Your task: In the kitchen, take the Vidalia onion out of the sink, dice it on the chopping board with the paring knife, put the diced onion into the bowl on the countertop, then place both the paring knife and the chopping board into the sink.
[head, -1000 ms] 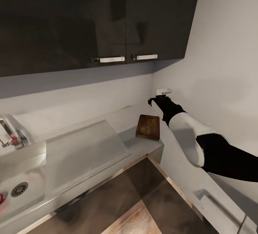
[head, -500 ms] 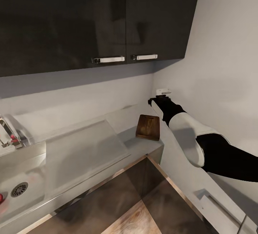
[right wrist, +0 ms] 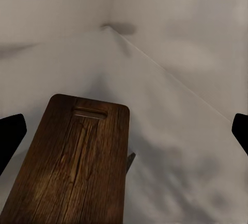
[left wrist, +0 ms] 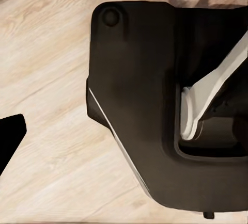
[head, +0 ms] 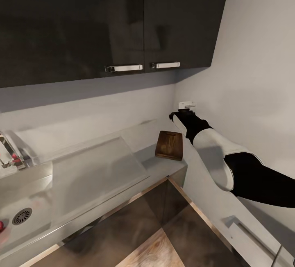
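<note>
The dark brown chopping board lies flat on the grey countertop in the corner by the right wall, its slot handle pointing at the wall. My right gripper hovers above the board's far end, open, with nothing between its fingertips. In the right wrist view the chopping board lies below, and a thin dark sliver pokes out at its edge; whether it is the knife I cannot tell. The sink is at the far left. My left gripper hangs open over the floor. The bowl is out of view.
Dark wall cabinets with bar handles hang above the counter. The tap with a red knob stands behind the basin, and a small red thing lies in it at the picture's edge. The drainboard lies between sink and board. My dark base stands on plank floor.
The head view has not shifted, and the tap sits in the same place. The right arm and the board have not moved.
</note>
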